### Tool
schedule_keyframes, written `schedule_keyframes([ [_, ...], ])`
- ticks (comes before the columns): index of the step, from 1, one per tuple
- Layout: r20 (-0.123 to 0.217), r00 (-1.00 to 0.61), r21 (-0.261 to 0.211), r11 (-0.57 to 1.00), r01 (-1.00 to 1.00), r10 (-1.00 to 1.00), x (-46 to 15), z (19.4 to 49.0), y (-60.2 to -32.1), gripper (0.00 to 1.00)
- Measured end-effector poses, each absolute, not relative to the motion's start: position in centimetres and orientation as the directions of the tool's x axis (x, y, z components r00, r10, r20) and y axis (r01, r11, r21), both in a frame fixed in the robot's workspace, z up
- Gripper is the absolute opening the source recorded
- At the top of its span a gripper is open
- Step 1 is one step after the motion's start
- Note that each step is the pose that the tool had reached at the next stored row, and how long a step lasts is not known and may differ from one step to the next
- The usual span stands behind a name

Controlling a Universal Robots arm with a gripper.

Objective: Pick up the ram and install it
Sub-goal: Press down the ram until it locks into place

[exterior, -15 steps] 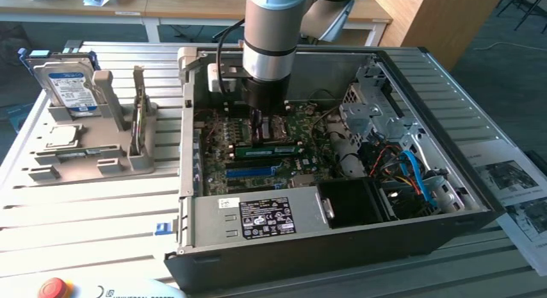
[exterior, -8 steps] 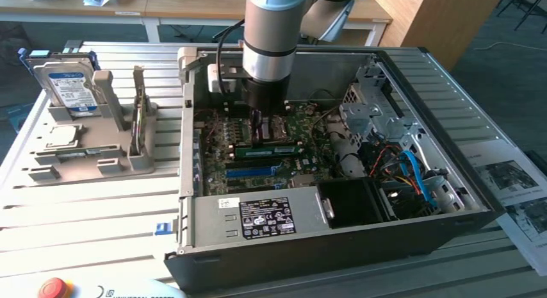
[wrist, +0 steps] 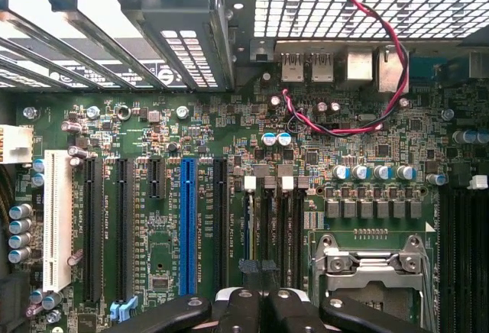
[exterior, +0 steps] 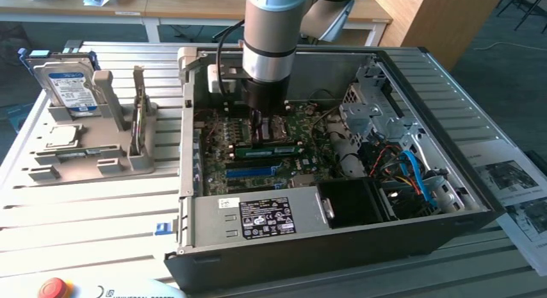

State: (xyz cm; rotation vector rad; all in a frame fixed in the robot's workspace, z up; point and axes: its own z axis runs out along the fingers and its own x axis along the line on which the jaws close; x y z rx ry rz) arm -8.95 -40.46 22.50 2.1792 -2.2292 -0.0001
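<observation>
- Exterior view: the arm reaches down into the open case, and the hand is low over the green board.
- The ram looks like the long thin green strip just under the hand, standing on its edge.
- It seems to sit in a slot, next to the hand on the side of the blue slot.
- I cannot tell if it is pushed all the way in.
- Wrist view: the hand is lined up with the narrow ram slots, which have white clips at their far ends.
- The hand is closed, but I cannot tell if it is touching the ram.
- Well away from the hand, outside the case, a grey tray holds a hard drive.
- I think the ram is very light and easy to lift.
- I think it is stiff and flat, but so thin that bending or twisting could snap it.
- Its flat sides are smooth, so it may slip if it is held loosely.
- The best place to hold it looks like the middle of its top edge, with a pinch on both flat sides.
- The little black chips look easy to hurt, so the grip should be soft, and any push should go straight down into the slot.
</observation>
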Motion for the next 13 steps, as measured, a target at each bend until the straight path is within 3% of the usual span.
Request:
schedule_keyframes([
  [13, 0.017, -0.022, 0.017, 0.023, -1.0, -1.0, -8.94, 22.23, -40.47, 0.1],
])
